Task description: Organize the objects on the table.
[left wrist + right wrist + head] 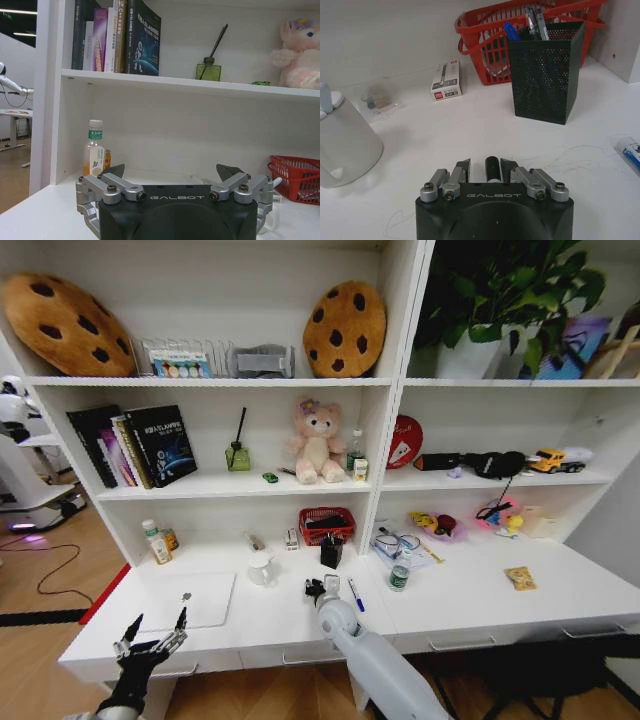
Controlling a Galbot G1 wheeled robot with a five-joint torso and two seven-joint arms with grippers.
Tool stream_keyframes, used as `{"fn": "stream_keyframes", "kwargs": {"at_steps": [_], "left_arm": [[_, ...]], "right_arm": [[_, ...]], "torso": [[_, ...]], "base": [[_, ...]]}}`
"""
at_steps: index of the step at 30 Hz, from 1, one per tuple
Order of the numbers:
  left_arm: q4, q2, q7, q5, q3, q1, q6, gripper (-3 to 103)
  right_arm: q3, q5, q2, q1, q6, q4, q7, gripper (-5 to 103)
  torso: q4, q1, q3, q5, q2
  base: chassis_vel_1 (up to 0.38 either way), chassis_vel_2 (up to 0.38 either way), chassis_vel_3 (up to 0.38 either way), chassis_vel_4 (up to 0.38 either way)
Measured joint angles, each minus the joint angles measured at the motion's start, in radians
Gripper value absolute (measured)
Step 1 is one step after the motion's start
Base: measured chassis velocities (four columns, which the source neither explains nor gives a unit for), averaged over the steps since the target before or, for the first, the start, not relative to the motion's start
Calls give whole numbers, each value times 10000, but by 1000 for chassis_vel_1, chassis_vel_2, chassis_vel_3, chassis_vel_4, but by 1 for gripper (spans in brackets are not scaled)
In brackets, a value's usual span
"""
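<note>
My right hand [492, 172] is clamped on a black pen [492, 167] low over the table [460, 605], just short of the mesh pen holder [546, 70] — an off-centre drop could tip it. My left hand [155, 632] hangs open by the laptop [190, 600].

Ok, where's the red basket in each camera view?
Head view: red basket mid-picture, at the back of the table.
Left wrist view: red basket on the table, below the teddy bear's shelf.
Right wrist view: red basket right behind the black mesh pen holder.
Shared landmark: the white table under it.
</note>
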Motion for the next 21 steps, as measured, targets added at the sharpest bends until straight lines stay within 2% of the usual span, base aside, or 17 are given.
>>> {"fn": "stream_keyframes", "kwargs": {"at_steps": [2, 4, 6, 8, 13, 18, 19, 20, 21], "left_arm": [[0, 0, 0, 0, 0, 0, 0, 100], [0, 0, 0, 0, 0, 0, 0, 100], [0, 0, 0, 0, 0, 0, 0, 100], [0, 0, 1, 0, 0, 0, 0, 100], [0, 0, 0, 0, 0, 1, 0, 100], [0, 0, 0, 0, 0, 0, 0, 100], [0, 1, 0, 0, 0, 0, 0, 100], [0, 1, 0, 0, 0, 0, 0, 100], [0, 0, 0, 0, 0, 0, 0, 100]], "right_arm": [[0, -40, -22, -17, 58, -40, -86, 36], [-1, -119, -53, -24, 89, -59, -163, 25], [-3, -164, -64, -23, 102, -59, -183, 25], [-15, -454, -145, -12, 174, 64, -398, 12], [-40, -1115, -287, -28, 361, 384, -809, 11], [125, -2059, -481, 24, 709, 1225, -1522, 11], [218, -2484, -512, 85, 900, 1422, -1849, 11], [218, -2484, -512, 85, 900, 1422, -1849, 11], [372, -2951, -510, 221, 1173, 1497, -2206, 11]], "torso": [[-3, 0, 0, -2, 1], [-5, 1, 3, -2, -2], [-5, 1, 4, -2, -3], [-3, 5, 12, 1, -10], [2, 9, 17, 4, -15], [1, 8, 12, 2, -12], [1, 7, 10, 2, -10], [1, 7, 10, 2, -10], [1, 6, 9, 1, -10]], "base": [[0, 0, 0, 0], [0, 0, 0, 0], [0, 0, 0, 0], [0, 0, 0, 0], [0, 0, 0, 0], [0, 0, 0, 0], [0, 0, 0, 0], [0, 0, 0, 0], [0, 0, 0, 0]]}}
